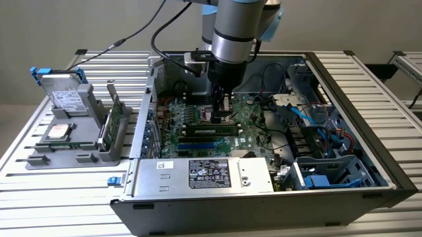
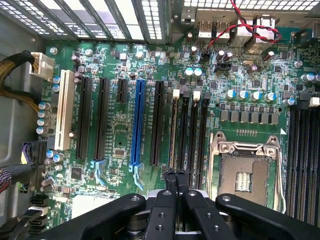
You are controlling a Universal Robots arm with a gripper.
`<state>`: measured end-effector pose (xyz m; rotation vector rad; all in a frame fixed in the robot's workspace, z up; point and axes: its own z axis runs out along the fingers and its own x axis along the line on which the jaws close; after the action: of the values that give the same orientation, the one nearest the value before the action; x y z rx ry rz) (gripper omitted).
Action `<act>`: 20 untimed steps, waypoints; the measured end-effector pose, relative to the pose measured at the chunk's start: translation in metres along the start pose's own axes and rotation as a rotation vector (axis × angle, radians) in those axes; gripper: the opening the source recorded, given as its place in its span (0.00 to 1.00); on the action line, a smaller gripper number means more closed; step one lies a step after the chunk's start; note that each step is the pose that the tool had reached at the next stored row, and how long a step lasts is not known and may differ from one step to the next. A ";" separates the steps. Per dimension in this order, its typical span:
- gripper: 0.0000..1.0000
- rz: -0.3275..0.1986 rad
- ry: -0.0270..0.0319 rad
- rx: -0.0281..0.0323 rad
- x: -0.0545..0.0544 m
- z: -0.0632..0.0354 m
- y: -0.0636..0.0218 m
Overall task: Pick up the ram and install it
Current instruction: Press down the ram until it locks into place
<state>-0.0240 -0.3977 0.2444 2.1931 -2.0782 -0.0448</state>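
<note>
Big picture first: one open computer case (image 1: 264, 207) sits on the slatted table (image 1: 53, 197), lid off so the arm can reach straight down into it. Beside it, toward the table's edge on the exterior view's left, one grey parts fixture (image 1: 72, 148) holds spare components upright and within easy reach.

Inside the case, the green motherboard (image 2: 120, 130) lies flat on the floor. The boxy power supply (image 1: 204, 175) is along the case's near edge.

Now the gripper (image 2: 175, 174): one of them, hanging low over the board, right by the empty processor socket (image 2: 245, 175). Its two fingers (image 2: 169, 175) are pressed together, and I see nothing clamped between them. They hover over a bank of four black memory slots (image 2: 189, 130) next to the socket, which is where a stick belongs.

And the ram (image 1: 211, 131)? One stick, lying lengthwise in a slot just on the near side of the gripper. It looks seated in the board, though whether its latches are locked I can't tell.
</note>
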 end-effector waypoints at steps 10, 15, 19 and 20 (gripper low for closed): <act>0.10 0.020 0.0053 0.0159 0.000 0.0059 0.0011; 0.10 0.026 0.0125 0.0179 -0.001 0.0084 0.0020; 0.10 0.031 0.0157 0.0179 -0.001 0.0102 0.0021; 0.10 0.033 0.0154 0.0178 -0.001 0.0108 0.0021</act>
<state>-0.0272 -0.3977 0.2339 2.1614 -2.1143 -0.0064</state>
